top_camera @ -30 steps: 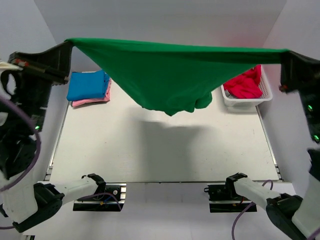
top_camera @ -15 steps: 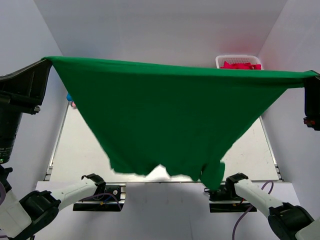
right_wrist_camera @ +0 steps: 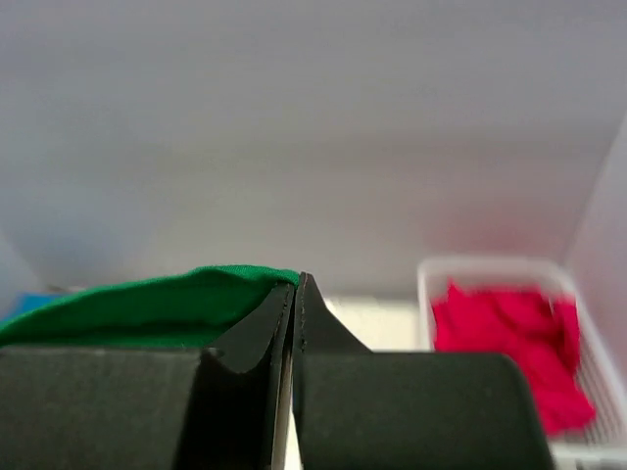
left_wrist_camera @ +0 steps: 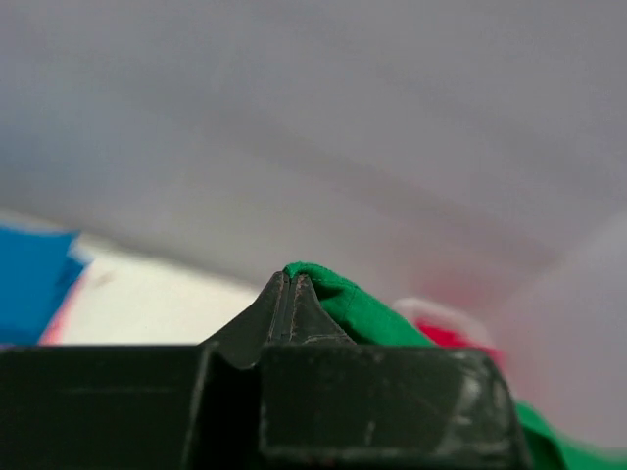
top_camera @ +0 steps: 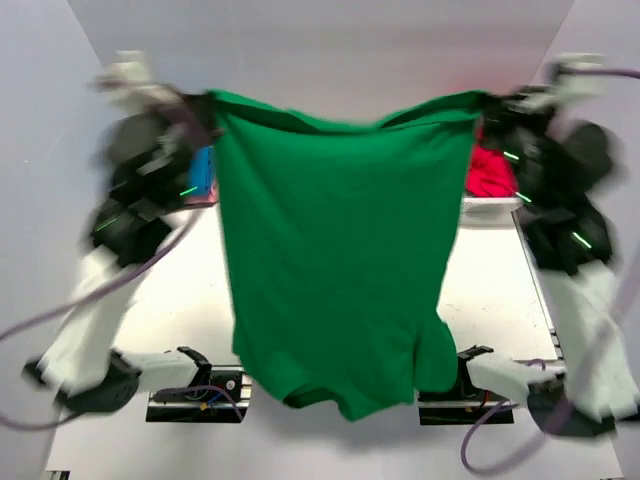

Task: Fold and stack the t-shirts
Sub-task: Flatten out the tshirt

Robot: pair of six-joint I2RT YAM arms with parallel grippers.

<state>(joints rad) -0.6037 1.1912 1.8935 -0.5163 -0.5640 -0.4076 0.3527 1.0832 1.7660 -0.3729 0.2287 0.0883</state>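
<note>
- Cloth hangs mid-frame: the dark green t-shirt [top_camera: 330, 250] drapes flat, long axis vertical, hem near the arm bases.
- Left fingers [left_wrist_camera: 277, 315] are clenched on its upper left corner; right fingers [right_wrist_camera: 313, 323] are clenched on its upper right corner.
- Both arms stand equally near; the shirt falls straight below the fingers, above the desk [top_camera: 485, 290].
- A blue t-shirt [top_camera: 201, 170] lies upper left; a red one [top_camera: 490, 172] sits in the basket [top_camera: 490, 204] upper right.

The large dark green cloth t-shirt [top_camera: 335, 260] is hanging between the left gripper [left_wrist_camera: 291, 286] and right gripper [right_wrist_camera: 295, 286], above the white table [top_camera: 185, 295]. Behind it, a blue cloth t-shirt [left_wrist_camera: 29, 284] is lying left, and a red cloth t-shirt [right_wrist_camera: 500, 333] is sitting in the white plastic lattice basket [right_wrist_camera: 487, 264] right.
</note>
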